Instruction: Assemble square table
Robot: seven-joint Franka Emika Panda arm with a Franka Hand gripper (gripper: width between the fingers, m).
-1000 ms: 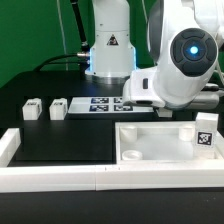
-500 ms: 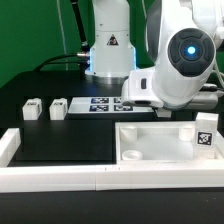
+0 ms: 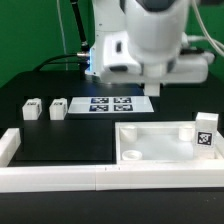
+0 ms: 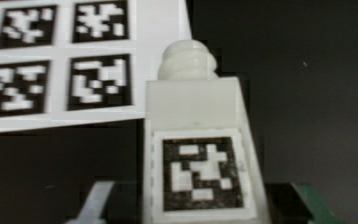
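while the big white arm (image 3: 150,40) hangs over the back of the black table (image 3: 60,140), its claw (image 4: 197,205) is pinching a short white leg (image 4: 197,110). in the wrist view the two gray fingers (image 4: 98,200) sit one on each side of that leg, and the leg sticks out from between them. it has a black and white tag (image 4: 197,170) on its flat face and a round knob (image 4: 188,55) at its far end. behind it, lower down, lies the marker board (image 4: 69,60) with its four printed squares. in the exterior view the marker board (image 3: 108,104) lies flat near the middle of the table, under the arm, and i cannot see the claw well from there. on the exterior view's left a loose leg (image 3: 32,109) sits on the table, and a second loose leg (image 3: 57,108) sits just beside it, between the first one and the marker board. the square slab (image 3: 165,148) lies flat at the front, on the exterior view's right, with its raised rim up and a round socket (image 3: 130,155) in its near corner. a fourth leg (image 3: 205,131) stands upright at the slab's near corner on the exterior view's right, its tag facing us. a long white rail (image 3: 100,180) runs along the front, and a shorter rail (image 3: 8,147) sits at the exterior view's left edge.
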